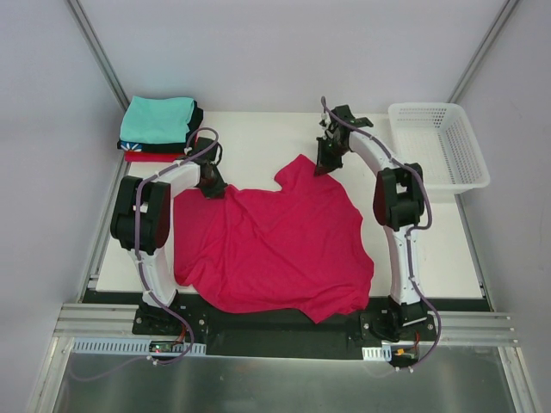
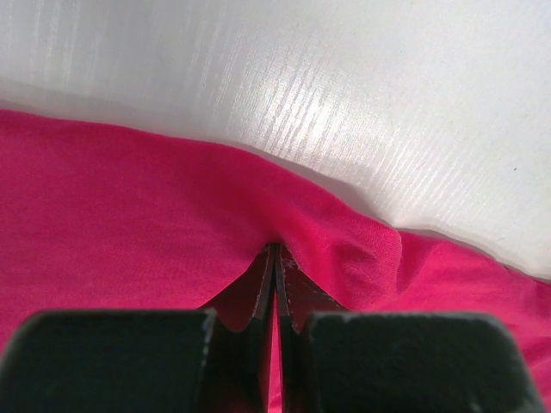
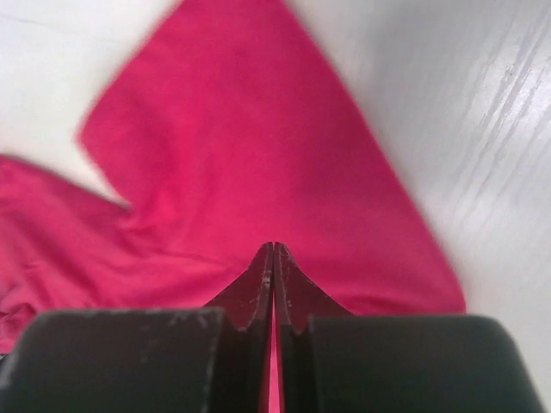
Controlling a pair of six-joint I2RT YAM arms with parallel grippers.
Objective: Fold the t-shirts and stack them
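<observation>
A crimson-pink t-shirt [image 1: 275, 241] lies spread and rumpled over the middle of the white table [image 1: 258, 138]. My left gripper [image 1: 212, 188] sits at the shirt's upper left edge. In the left wrist view the left gripper [image 2: 275, 249] is shut, and the shirt cloth [image 2: 129, 215] puckers into its tips. My right gripper [image 1: 322, 168] is at the far sleeve corner. In the right wrist view the right gripper [image 3: 274, 248] is shut with its tips in the sleeve cloth [image 3: 241, 129]. Folded t-shirts are stacked at the back left: teal [image 1: 157, 119] on top, black [image 1: 195, 127] under it, red [image 1: 153, 157] at the bottom.
A white plastic mesh basket [image 1: 430, 107] stands at the back right corner of the table. Grey walls close in on both sides. The shirt's near hem hangs over the table's front edge between the two arm bases.
</observation>
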